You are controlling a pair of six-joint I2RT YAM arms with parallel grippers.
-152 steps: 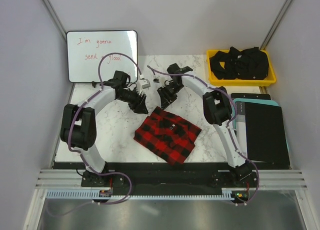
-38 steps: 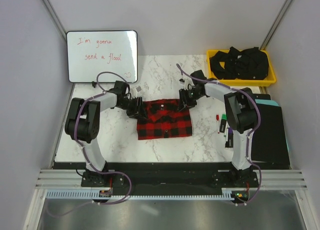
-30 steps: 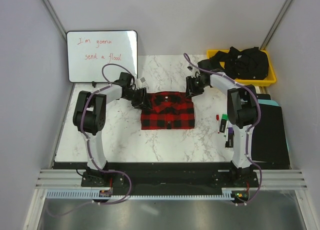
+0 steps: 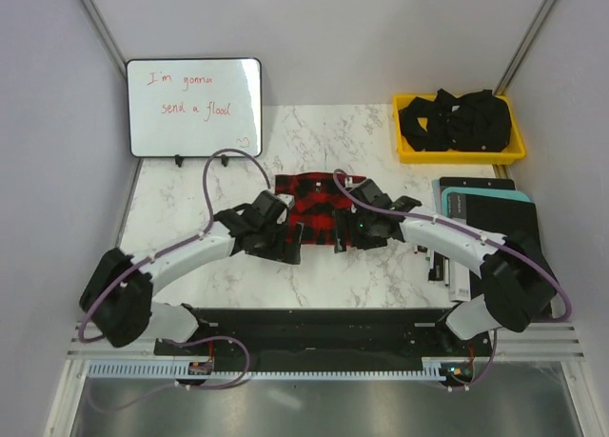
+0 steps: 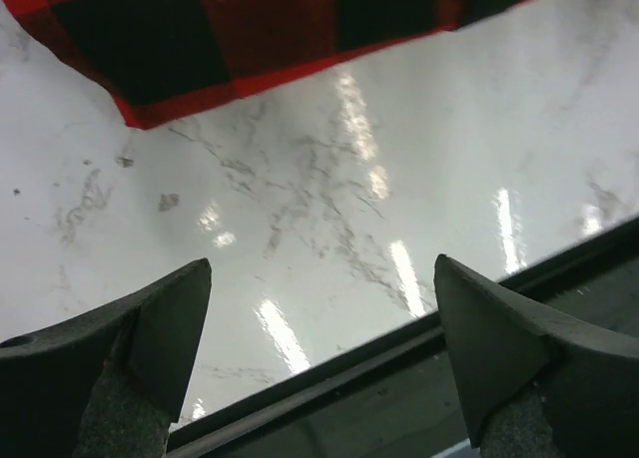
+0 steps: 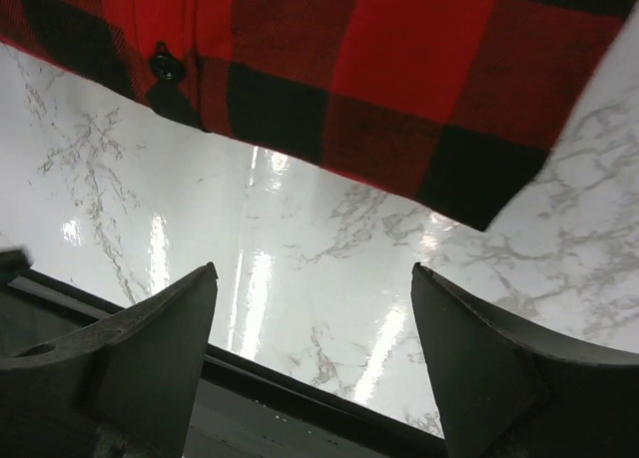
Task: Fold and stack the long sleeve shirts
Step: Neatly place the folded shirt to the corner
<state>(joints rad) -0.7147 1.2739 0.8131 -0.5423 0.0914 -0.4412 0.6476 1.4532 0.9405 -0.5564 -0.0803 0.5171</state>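
A red-and-black checked long sleeve shirt (image 4: 310, 193) lies folded flat on the marble table, its near edge partly hidden behind both grippers. My left gripper (image 4: 289, 243) hovers over the shirt's near left edge, open and empty. In the left wrist view the shirt (image 5: 200, 39) fills the top, and bare table lies between the wide-apart fingers of the gripper (image 5: 321, 262). My right gripper (image 4: 346, 237) is at the near right edge, also open and empty. In the right wrist view the shirt (image 6: 399, 69), with a black button showing, lies beyond the gripper (image 6: 314, 268).
A whiteboard (image 4: 194, 106) leans at the back left. A yellow bin (image 4: 460, 152) holding black cloth stands at the back right. Dark flat folders (image 4: 500, 242) and markers (image 4: 433, 262) lie on the right. The table's black front edge (image 5: 399, 363) is just below both grippers.
Both grippers have let go of the shirt's far corners, opened wide, and pulled back to its near side. The shirt lies still on the table.
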